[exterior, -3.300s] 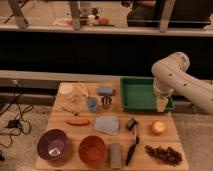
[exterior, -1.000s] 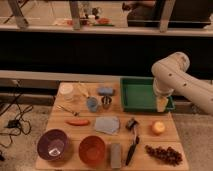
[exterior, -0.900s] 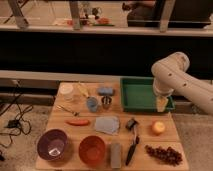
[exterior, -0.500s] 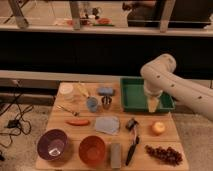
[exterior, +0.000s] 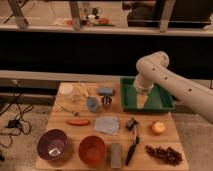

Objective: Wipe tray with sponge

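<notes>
The green tray (exterior: pixel 161 100) sits at the back right of the wooden table. My gripper (exterior: pixel 142 103) hangs from the cream arm and points down at the tray, over its left half, well above the floor of the tray. The sponge (exterior: pixel 105 91), a small blue-grey block, lies on the table just left of the tray, apart from the gripper. I see nothing in the gripper.
A flat grey-blue cloth (exterior: pixel 107 125) lies mid-table. A purple bowl (exterior: pixel 51 144), an orange bowl (exterior: pixel 92 149) and a grey block (exterior: pixel 115 154) stand at the front. A black brush (exterior: pixel 132 140), an orange fruit (exterior: pixel 158 128) and grapes (exterior: pixel 164 153) lie front right. Two cups (exterior: pixel 99 103) stand beside the sponge.
The arm has swung left, carrying the gripper from the tray's right side to its left half. The sponge and other objects have not moved.
</notes>
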